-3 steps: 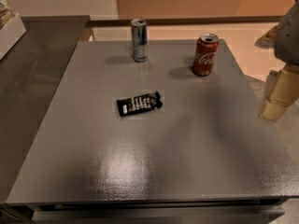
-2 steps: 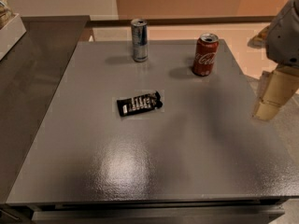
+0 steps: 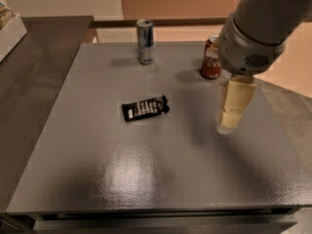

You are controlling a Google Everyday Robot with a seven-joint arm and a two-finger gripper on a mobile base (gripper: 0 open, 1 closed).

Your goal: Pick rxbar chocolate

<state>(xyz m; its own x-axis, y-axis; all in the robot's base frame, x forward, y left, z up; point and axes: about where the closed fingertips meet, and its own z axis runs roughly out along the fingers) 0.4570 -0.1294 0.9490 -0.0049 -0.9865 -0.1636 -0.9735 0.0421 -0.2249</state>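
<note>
- A thick grey robot arm (image 3: 258, 28) is seen entering from the upper right corner, up and to the right of the flat black rectangular snack-bar wrapper, the rxbar chocolate (image 3: 145, 108). The arm's rounded grey wrist housing, marked by a small vent grille, is angled downward.
- The pale, translucent beige gripper (image 3: 228, 126) is hung from that housing and pointed down at the tabletop. It is held well to the right of the rxbar chocolate, at about the same depth, and apart from it.
- The gripper is open; nothing is seen grasped in it.
- The rxbar chocolate is laid flat on the grey glossy square table (image 3: 146, 179), its long side slightly tilted, with the right end farther back.
- Rows of white lettering are carried on the wrapper, but they cannot be read.
- A red Coca-Cola can (image 3: 209, 65) is stood upright behind and to the right of the rxbar chocolate. Its white script is partly visible, and its right side is covered by the wrist housing.
- A slim silver-blue can (image 3: 145, 41) is stood upright directly behind the rxbar chocolate, near the table's far edge; no text on it can be made out.
- Bare tabletop is left on all sides of the rxbar chocolate, with the widest stretch in front of it, toward the near edge.
- A dark counter (image 3: 34, 82) is butted against the table to the left of the rxbar chocolate, and a white box (image 3: 9, 33) is set on its far end.
</note>
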